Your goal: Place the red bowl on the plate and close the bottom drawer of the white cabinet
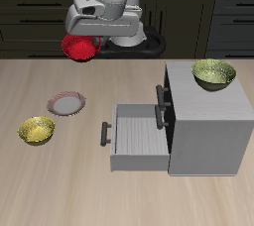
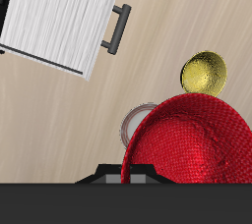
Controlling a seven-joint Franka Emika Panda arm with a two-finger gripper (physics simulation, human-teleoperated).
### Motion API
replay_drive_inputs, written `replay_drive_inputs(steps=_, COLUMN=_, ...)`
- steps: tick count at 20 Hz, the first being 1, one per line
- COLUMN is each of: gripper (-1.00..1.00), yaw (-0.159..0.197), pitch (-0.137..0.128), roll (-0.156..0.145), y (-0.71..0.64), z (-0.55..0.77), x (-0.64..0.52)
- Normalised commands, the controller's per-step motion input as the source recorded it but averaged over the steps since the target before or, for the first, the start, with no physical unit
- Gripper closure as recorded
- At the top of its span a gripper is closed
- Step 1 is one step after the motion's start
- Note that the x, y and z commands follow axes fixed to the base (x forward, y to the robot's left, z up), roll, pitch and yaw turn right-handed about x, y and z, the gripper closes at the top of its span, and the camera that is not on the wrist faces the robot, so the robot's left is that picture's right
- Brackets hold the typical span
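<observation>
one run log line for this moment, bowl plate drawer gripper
gripper: shut on red bowl, raised above table | plate: bare | bottom drawer: open | yellow-gold bowl: beside plate | olive-green bowl: on cabinet

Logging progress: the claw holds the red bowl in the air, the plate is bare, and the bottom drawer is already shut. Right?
Not quite: the bottom drawer is pulled out of the white cabinet, as the exterior view shows. The rest stands: the claw holds the red bowl in the air, and the plate is bare.
</observation>
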Motion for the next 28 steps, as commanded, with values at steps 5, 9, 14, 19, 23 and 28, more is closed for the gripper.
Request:
replay_drive_inputs(steps=5, gripper=1.0, yaw=-0.094, pitch=-0.037, roll=0.013, y=0.0, z=0.15, x=0.03)
replay_drive_inputs(steps=9, gripper=1.0, yaw=-0.116, pitch=0.018, roll=0.023, y=0.04, z=0.03, x=0.0)
replay_drive_inputs(steps=14, gripper=1.0, yaw=0.008, pitch=0.002, roll=0.009, y=0.05, z=-0.11, x=0.03)
replay_drive_inputs(steps=19, gripper=1.0, yaw=-0.017, pitch=0.021, roll=0.005, y=-0.08, z=-0.07, x=-0.07)
replay_drive_inputs(steps=23, gripper=1.0, yaw=-0.037, pitch=-0.01, roll=-0.013, y=-0.14, z=0.02, x=-0.15)
replay_drive_inputs(steps=28, gripper=1.0, yaw=-0.029, pitch=0.02, roll=-0.016, y=-0.35, z=0.0, x=-0.24)
